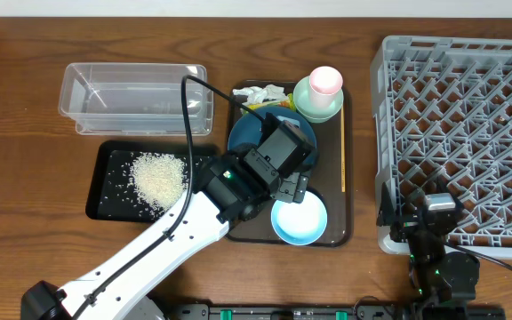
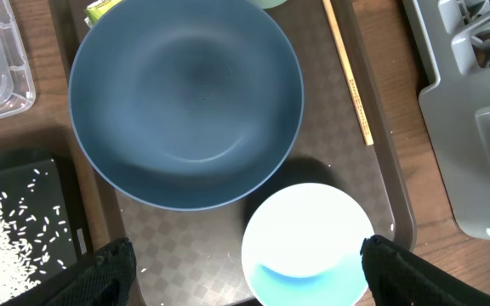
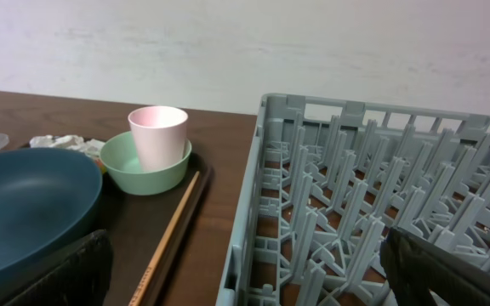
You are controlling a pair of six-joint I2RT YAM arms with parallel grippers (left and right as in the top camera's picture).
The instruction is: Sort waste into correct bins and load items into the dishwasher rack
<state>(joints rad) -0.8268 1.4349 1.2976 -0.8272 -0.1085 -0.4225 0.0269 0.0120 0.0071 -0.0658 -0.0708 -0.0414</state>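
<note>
Pink cup (image 1: 325,80) upright, clear container (image 1: 136,96) long-axis left-right

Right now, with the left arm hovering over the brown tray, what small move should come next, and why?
Probably lower the left gripper onto the rim of the small light-blue bowl and close. Its jaws stand open right above that bowl, which sits uncovered on the brown tray beside the dark-blue bowl, and no dish shows in the dishwasher rack yet.
</note>
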